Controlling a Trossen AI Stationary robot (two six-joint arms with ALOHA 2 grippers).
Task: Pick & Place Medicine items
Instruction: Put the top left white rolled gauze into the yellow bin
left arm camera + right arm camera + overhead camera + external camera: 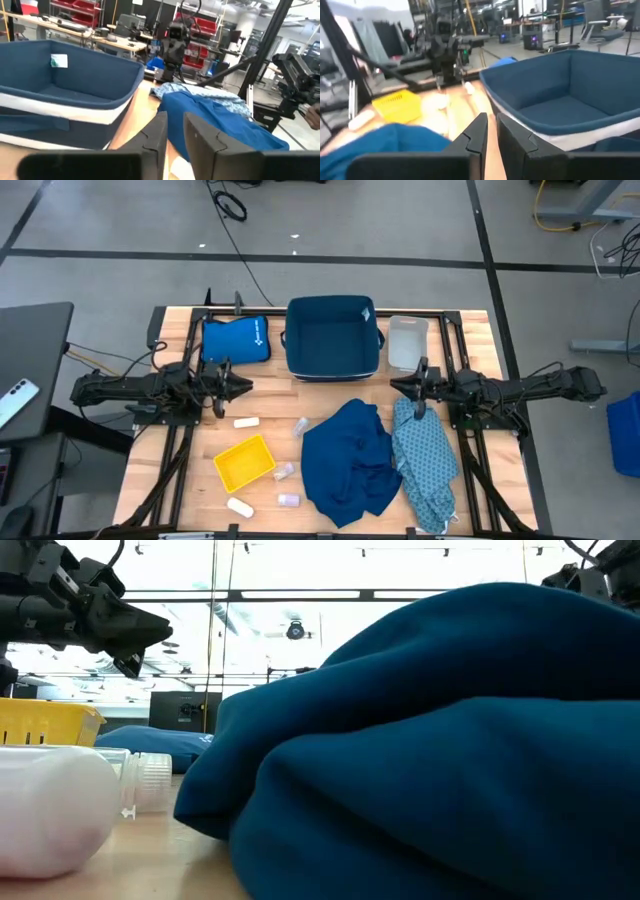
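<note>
High view shows both hands, left (243,385) and right (396,384), hovering empty with fingers nearly closed above the wooden worktop (470,345), presumably poised to start, while small cream-white medicine packs (246,422) and bottles lie scattered around the yellow plastic tray (245,461).

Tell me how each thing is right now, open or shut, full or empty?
left hand: nearly shut, holding nothing, above the table
right hand: nearly shut, holding nothing
yellow tray: empty
blue bin: open, empty
clear container: empty
dark blue cloth: crumpled
patterned cloth: crumpled
bottle: lying down
</note>
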